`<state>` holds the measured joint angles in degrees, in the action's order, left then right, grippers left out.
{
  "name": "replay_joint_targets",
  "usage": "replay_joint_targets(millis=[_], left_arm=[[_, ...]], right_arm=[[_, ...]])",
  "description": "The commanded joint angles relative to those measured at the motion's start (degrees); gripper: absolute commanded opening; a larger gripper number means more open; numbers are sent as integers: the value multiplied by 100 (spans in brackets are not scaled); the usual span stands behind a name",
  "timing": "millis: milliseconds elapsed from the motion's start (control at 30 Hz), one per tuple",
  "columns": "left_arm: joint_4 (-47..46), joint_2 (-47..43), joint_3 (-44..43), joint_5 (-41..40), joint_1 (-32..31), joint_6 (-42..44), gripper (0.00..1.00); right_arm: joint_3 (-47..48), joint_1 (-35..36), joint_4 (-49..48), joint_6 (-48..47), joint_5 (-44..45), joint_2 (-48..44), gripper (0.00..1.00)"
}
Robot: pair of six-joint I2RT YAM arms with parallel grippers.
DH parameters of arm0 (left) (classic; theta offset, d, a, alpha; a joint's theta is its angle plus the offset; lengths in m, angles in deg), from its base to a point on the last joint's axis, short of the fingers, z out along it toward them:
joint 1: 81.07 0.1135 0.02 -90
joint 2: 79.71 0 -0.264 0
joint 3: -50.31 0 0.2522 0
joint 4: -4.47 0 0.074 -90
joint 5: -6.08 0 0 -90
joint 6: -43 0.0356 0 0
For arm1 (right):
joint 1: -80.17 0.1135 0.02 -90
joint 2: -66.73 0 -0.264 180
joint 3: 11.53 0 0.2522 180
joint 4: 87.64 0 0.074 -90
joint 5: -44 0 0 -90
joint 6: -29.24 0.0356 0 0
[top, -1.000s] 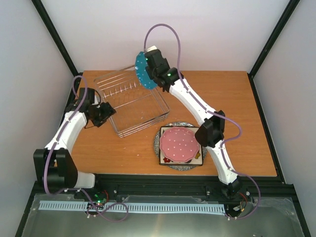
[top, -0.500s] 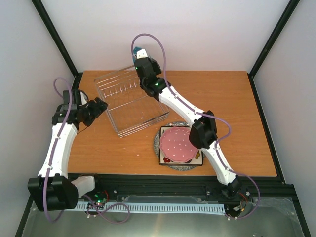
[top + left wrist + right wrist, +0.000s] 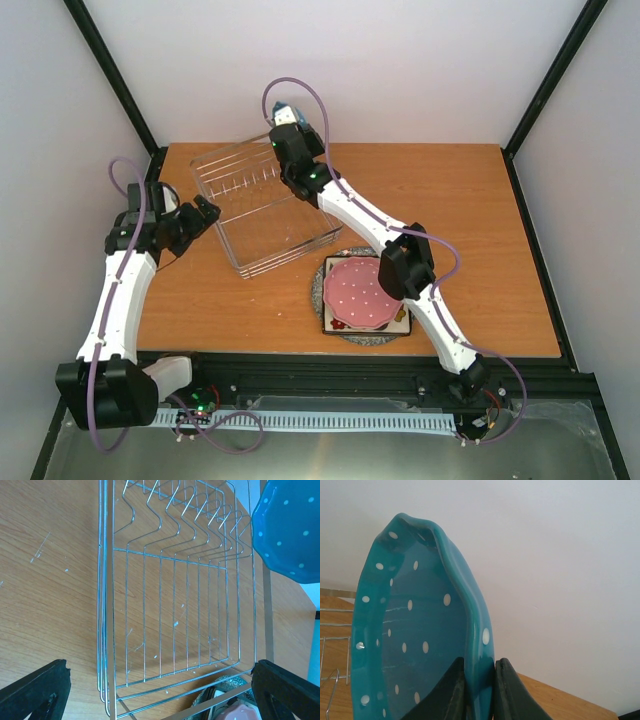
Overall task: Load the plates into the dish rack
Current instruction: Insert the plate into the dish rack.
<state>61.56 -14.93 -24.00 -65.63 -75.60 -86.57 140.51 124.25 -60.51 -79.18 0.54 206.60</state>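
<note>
Pinches the blue plate (image 3: 420, 630) by its rim in the right hand (image 3: 479, 682), on edge over the dish rack (image 3: 105, 605) at its far corner; calls for lowering straight down, edge in line with the tines; holds the left hand (image 3: 160, 695) spread wide beside the rack's left side; shows plate against tines only from the left wrist; hides it almost wholly overhead.

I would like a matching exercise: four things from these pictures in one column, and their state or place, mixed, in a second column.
1. blue dotted plate
2. pink dotted plate
3. dish rack
4. left end effector

A. open, beside the rack
B. thin silver wire
C. gripped upright by the right end effector
D. lying on a square plate

Pairs: 1-C, 2-D, 3-B, 4-A.
</note>
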Motion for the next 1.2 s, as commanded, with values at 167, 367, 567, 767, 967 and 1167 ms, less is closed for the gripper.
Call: replay_joint_targets(millis=[167, 367, 567, 767, 967, 1167], left_arm=[[-95, -181, -45, -9, 107, -29, 100], [-62, -259, -46, -22, 136, -50, 100], [-22, -332, -62, -33, 156, -59, 100], [-14, -346, -74, -64, 173, -67, 100], [-21, -351, -96, -113, 173, -64, 100], [-54, -435, -61, -128, 174, -87, 100]], right_arm=[[85, 37, -749, 298, 154, -31, 3], [-18, 66, -657, 382, 104, 54, 3], [-49, 96, -575, 503, 63, 173, 3], [-33, 179, -447, 600, 77, 242, 3], [-404, 443, -676, 288, 218, 247, 3], [-486, 521, -683, 309, 246, 411, 3]])
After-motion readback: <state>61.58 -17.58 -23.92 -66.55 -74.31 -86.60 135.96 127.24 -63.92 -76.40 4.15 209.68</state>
